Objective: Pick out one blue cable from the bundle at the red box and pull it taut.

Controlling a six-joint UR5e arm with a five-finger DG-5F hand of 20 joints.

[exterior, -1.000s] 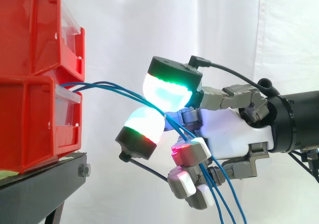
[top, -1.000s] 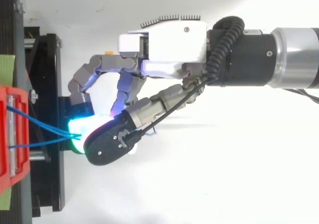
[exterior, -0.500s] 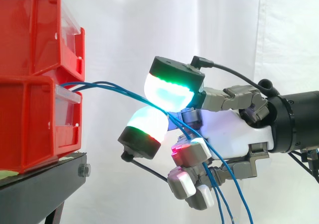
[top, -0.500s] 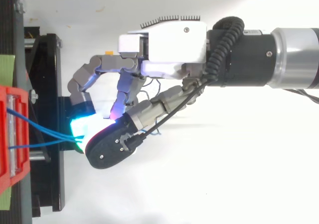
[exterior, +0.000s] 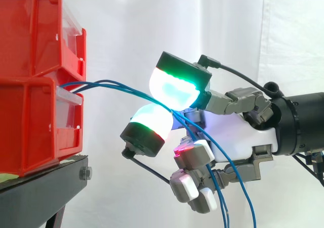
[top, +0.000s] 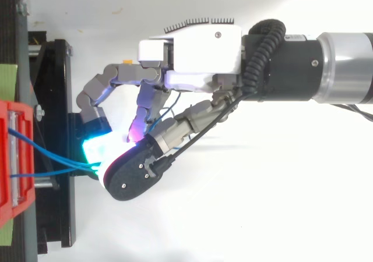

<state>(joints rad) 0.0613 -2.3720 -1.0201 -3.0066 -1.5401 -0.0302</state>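
Just right of the red bins (exterior: 35,81), the robot hand (exterior: 238,137) is pinching blue cables (exterior: 129,90) between two glowing pads (exterior: 174,88). How many is unclear, and their ends are dropping out of view.

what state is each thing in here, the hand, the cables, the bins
robot hand: shut, glowing pads pinching the cables
thin blue cables: slack, arcing from the bins to the hand, ends hanging below it
red plastic bins: stacked two high, upright
black metal stand: carrying the bins
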